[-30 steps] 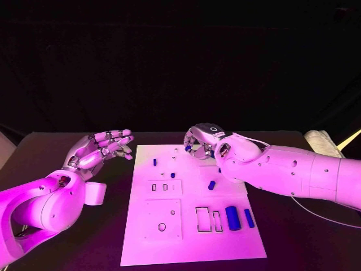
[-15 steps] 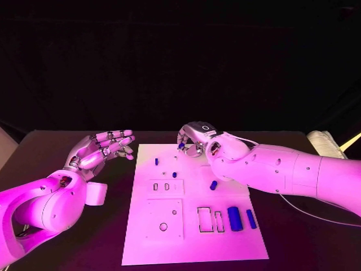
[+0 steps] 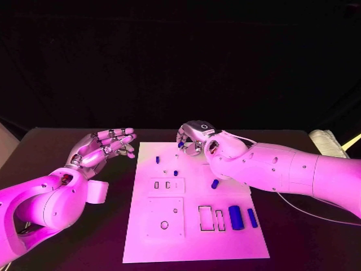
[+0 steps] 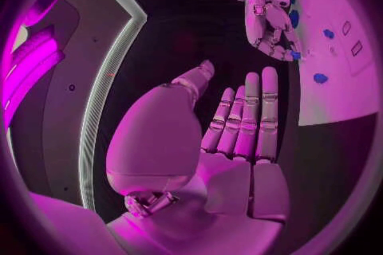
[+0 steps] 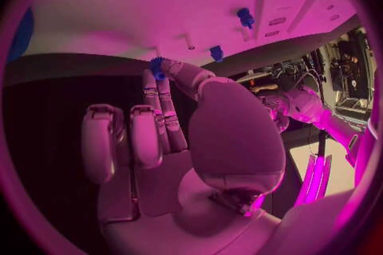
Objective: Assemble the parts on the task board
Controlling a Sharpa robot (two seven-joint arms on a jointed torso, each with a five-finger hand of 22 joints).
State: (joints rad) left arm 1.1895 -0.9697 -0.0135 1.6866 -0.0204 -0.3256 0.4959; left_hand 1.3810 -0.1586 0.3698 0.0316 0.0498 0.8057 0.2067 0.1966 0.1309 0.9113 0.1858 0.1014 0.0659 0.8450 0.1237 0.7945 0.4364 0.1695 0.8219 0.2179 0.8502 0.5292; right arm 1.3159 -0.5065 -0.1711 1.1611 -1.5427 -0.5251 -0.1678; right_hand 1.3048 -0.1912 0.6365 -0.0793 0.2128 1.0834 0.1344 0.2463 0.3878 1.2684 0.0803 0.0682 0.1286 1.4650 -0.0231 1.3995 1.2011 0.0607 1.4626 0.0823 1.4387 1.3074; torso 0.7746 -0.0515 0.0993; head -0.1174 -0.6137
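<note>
Two white arms reach over a black bench (image 3: 58, 141) toward the white task board (image 3: 193, 237) lying in its middle. The right hand (image 3: 195, 137) hovers over the far edge of the board and pinches a small blue part (image 3: 180, 144) between thumb and fingertip; in the right wrist view the same blue part (image 5: 156, 67) sits at the tips of the fingers, just above the board's edge, with the other fingers curled loosely. The left hand (image 3: 103, 148) is raised beside the board's left edge, palm turned sideways, fingers lightly curled and together, holding nothing; the left wrist view shows its fingers (image 4: 249, 118) lined up side by side and empty.

On the board, two small blue pegs (image 3: 158, 160) stand near the far end, one just behind the other toward the middle. A short blue piece (image 3: 215, 183) lies tilted to the right of centre. Nearer the robot, a thick blue cylinder (image 3: 236, 217) and a thinner blue bar (image 3: 252, 218) lie side by side, just right of two rectangular slots (image 3: 204, 218). A round hole (image 3: 164, 224) sits in the square plate to their left.
</note>
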